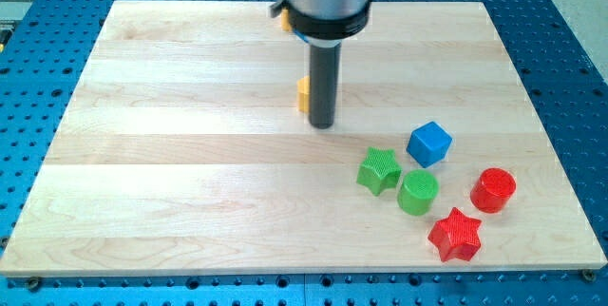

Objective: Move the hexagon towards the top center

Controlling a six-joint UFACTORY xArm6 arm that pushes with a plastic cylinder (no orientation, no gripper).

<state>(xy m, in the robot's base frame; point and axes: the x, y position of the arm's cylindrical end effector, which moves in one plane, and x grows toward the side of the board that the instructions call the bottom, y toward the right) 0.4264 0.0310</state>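
A small yellow block, presumably the hexagon, sits near the table's centre, mostly hidden behind the dark rod; its shape cannot be confirmed.

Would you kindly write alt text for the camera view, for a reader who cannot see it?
My tip touches a partly hidden yellow block near the wooden board's centre. At lower right sit a blue cube, green star, green cylinder, red cylinder and red star.

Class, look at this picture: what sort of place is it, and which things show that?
Probably a robotics lab bench. A wooden board lies on a blue perforated table, my tip rests on the board, and small coloured blocks like the blue cube sit there.
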